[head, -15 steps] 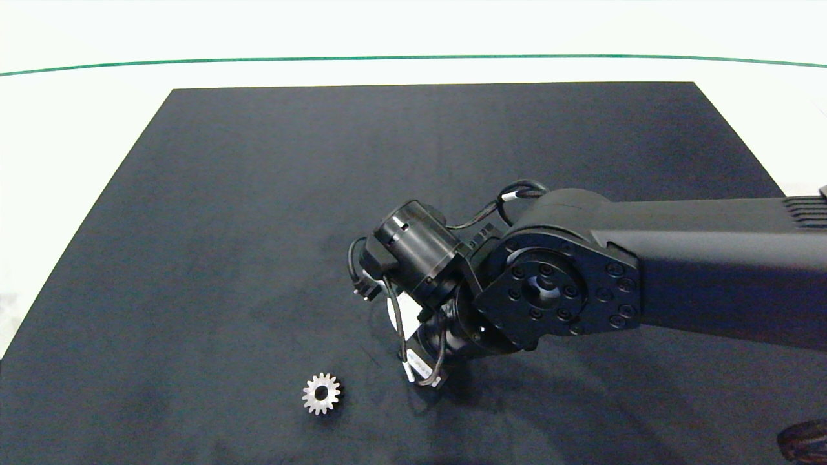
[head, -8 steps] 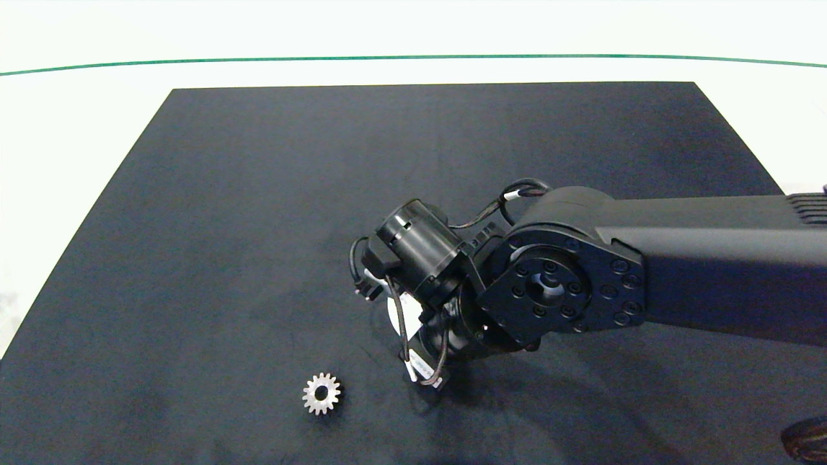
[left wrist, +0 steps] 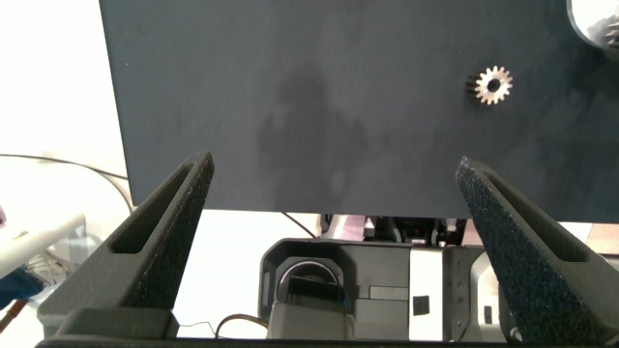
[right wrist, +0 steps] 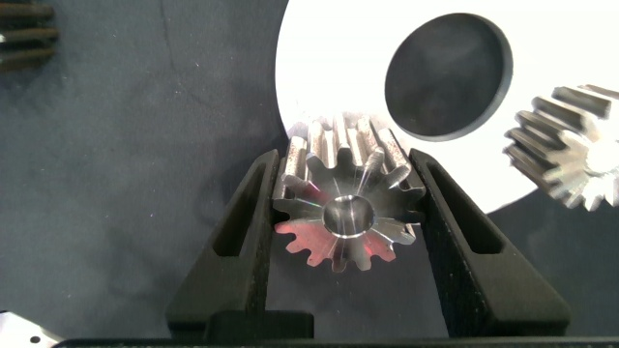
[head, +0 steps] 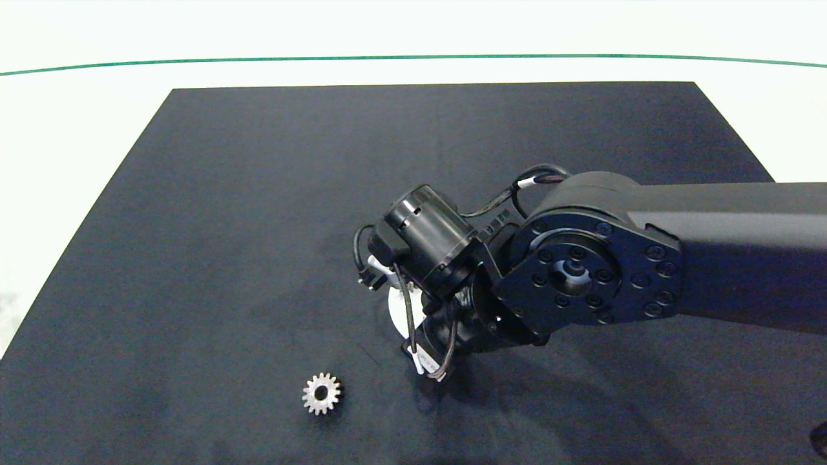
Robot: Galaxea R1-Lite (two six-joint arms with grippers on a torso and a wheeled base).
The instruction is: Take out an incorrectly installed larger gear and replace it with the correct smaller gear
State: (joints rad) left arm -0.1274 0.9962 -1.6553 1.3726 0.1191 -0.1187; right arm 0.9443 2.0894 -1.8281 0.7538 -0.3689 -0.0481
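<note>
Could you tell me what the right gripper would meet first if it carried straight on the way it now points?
Most likely the white disc right ahead: the right gripper, shut on the larger gear, points down at it, though the gap between gear and disc is unclear.

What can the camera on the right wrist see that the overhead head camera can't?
Only the right wrist view shows the right gripper with its jaws clamped on the larger gear, a dark round hole in the white plate, and another gear at the edge. Only the head view shows the smaller gear lying apart. Both show the white plate and black mat.
</note>
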